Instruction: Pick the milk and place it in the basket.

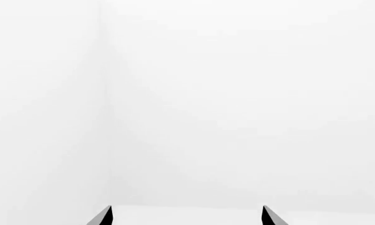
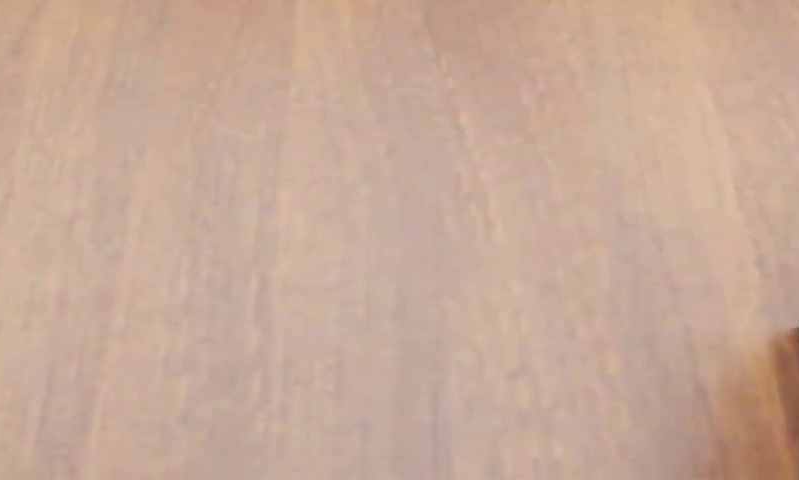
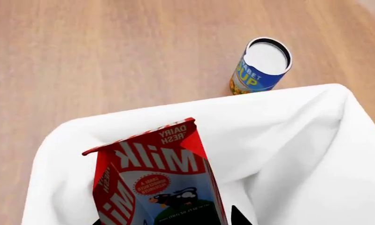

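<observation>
item: the milk [image 3: 155, 185], red gable-top carton, sitting between the two dark fingertips of the right hand [image 3: 168, 220], which is appearing to be closed on its sides; contact itself is lying at the picture's edge, so the hold is being read as a judgement

location: carton is hanging over the white cloth liner of the basket [image 3: 300, 140], inside the line of its rim; whether it is touching the liner below cannot be told

step in hand: placing, late stage; pick is looking done, release not yet done

next move calling for: lowering the carton upright into the liner, then spreading the fingers wide enough to clear its walls without tipping it

also showing: a can [image 3: 260, 66], blue label, white lid, standing on the wooden surface [image 3: 112, 56] just beyond the basket rim

left hand [image 1: 187, 218]: fingertips standing well apart, gripping nothing, facing blank white

views differing: right wrist view alone is showing carton, can and liner; head view is giving bare surface plus a white sliver at its right edge, likely the basket; neither hand is appearing there
</observation>
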